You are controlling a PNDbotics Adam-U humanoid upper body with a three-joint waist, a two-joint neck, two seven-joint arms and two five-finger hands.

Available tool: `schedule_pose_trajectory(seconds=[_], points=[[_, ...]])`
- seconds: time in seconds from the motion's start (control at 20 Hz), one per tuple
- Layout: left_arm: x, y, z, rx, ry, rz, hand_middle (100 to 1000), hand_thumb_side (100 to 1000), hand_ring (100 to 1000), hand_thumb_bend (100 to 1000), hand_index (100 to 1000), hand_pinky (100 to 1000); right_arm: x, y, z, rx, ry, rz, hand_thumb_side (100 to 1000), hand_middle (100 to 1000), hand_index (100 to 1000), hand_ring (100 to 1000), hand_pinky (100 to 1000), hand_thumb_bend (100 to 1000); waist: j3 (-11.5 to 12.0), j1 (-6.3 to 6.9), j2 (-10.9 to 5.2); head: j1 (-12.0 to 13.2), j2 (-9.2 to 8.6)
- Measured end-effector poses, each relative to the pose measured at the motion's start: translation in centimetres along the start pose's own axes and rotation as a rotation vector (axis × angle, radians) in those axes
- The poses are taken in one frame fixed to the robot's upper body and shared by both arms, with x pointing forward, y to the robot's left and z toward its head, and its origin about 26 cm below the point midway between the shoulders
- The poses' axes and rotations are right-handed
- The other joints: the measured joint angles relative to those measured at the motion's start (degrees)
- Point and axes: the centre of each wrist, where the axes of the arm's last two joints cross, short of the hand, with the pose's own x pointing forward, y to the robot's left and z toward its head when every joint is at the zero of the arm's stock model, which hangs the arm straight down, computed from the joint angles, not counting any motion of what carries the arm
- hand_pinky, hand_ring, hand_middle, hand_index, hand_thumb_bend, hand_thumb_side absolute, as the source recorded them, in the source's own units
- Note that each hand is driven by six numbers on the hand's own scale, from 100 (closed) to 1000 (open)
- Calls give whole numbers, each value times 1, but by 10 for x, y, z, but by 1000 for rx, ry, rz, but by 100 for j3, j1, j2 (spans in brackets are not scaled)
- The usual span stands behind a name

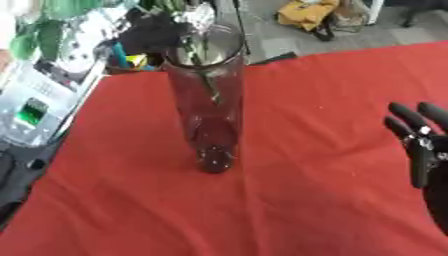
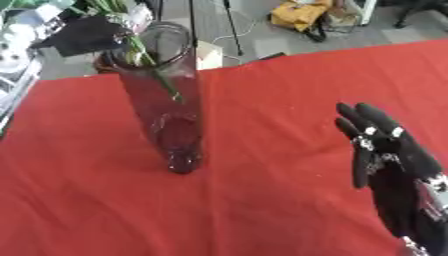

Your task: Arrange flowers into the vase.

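A tall clear glass vase (image 1: 207, 105) stands upright on the red tablecloth (image 1: 306, 100), left of centre. Green flower stems (image 2: 149, 62) lean inside it and rise out of its mouth toward the upper left; the blooms are cut off by the top edge. My right hand (image 2: 394, 165) is black, raised at the right edge with fingers straight and pointing up, holding nothing, well apart from the vase. My left hand shows by the flower stems at the vase's mouth.
Left of the table stand white equipment (image 1: 35, 95) and green leaves (image 1: 52, 20). Beyond the far edge are dark clutter (image 1: 153, 32), a stand pole (image 2: 229, 25) and a yellow bag (image 1: 308, 12) on the floor. Red cloth spreads between vase and hand.
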Motion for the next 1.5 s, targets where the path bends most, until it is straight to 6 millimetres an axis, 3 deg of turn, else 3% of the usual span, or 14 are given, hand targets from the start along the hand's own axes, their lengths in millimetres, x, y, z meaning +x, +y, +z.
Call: schedule_pose_trajectory(seconds=[0.5, 0.75, 1.35, 1.5], points=[[-2, 4, 1, -46, -2, -52, 829, 822, 798, 100, 951, 686, 0, 0, 0, 4, 7, -2, 1000, 260, 942, 1000, 1000, 100, 13, 28, -27, -1, -23], [-1, 8, -1, -73, -1, -85, 888, 895, 846, 100, 1000, 754, 0, 0, 0, 7, 10, -2, 1000, 261, 942, 1000, 1000, 100, 16, 65, -54, 0, -49], [-13, 13, -3, -216, 54, -122, 956, 942, 902, 100, 1000, 838, 0, -1, 1, 10, 29, -1, 1000, 257, 944, 1000, 1000, 100, -14, 190, -62, 9, -65], [-18, 13, -3, -242, 68, -126, 968, 1000, 911, 100, 1000, 855, 0, -1, 1, 12, 31, -1, 1000, 256, 944, 1000, 1000, 100, -22, 197, -62, 11, -77]])
